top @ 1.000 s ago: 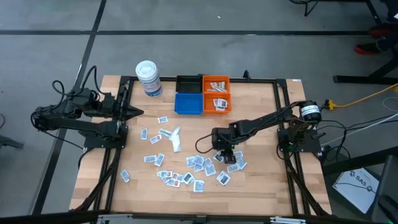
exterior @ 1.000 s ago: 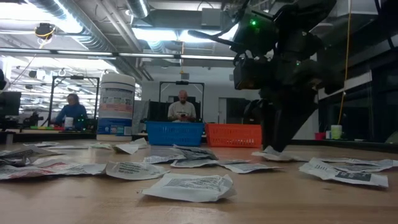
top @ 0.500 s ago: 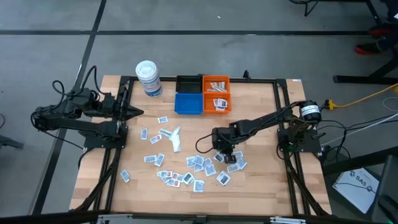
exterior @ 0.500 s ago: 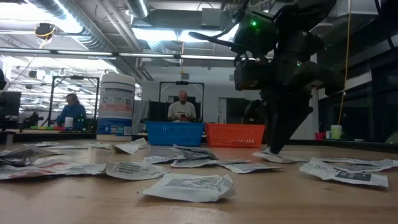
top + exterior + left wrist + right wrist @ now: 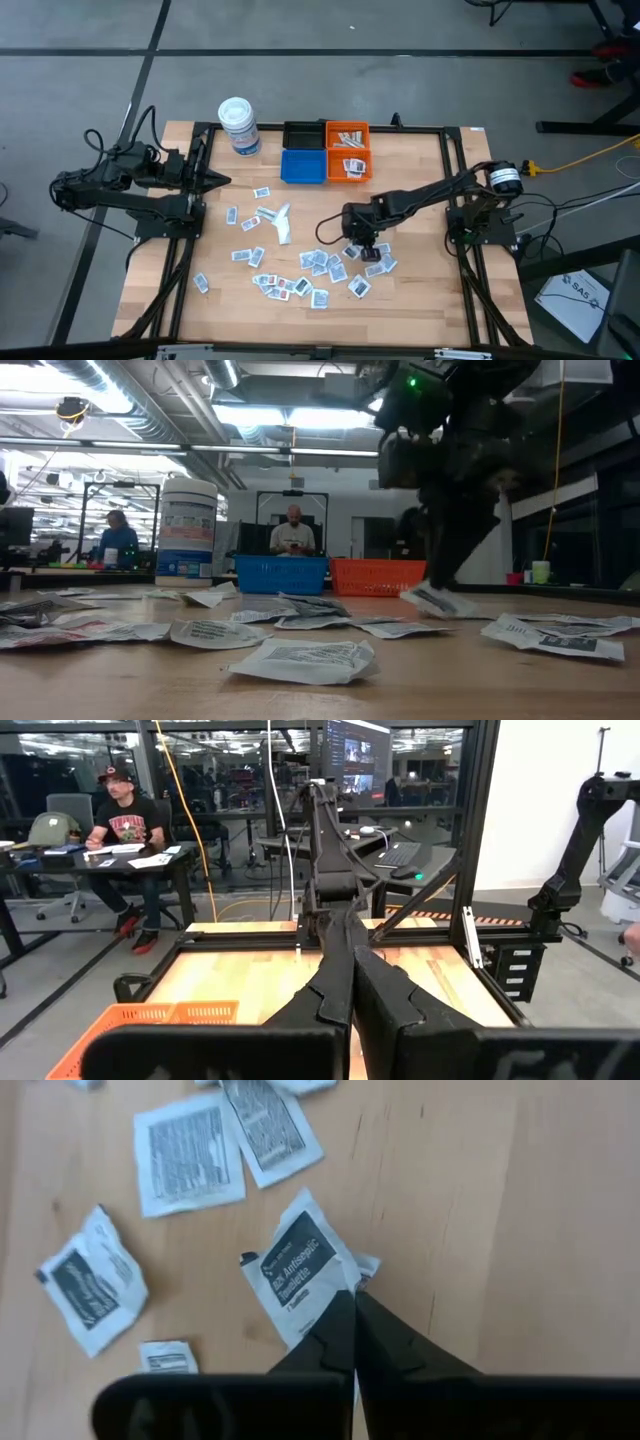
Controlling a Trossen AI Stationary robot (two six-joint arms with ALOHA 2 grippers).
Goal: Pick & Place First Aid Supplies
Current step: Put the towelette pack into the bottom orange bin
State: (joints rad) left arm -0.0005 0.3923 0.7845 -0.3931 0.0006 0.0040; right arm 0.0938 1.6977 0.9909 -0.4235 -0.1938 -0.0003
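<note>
between the pinched fingers of the right end effector [image 5: 352, 1295] hangs one sachet [image 5: 300, 1275], just clear of the tabletop [image 5: 420, 180]. the orange bin [image 5: 348, 153] lies beyond it; the left end effector [image 5: 222, 181] waits shut, far off.

from above i can't read the print on any of the sachets [image 5: 300, 272]; they're too small. my right gripper [image 5: 437, 588] and the sachet [image 5: 436, 600] in it are smeared by blur in the low view. in the right wrist view the finger [image 5: 325, 1342] covers that antiseptic sachet's [image 5: 298, 1267] near edge, and the picture's edge cuts off the sachets at the top.
</note>
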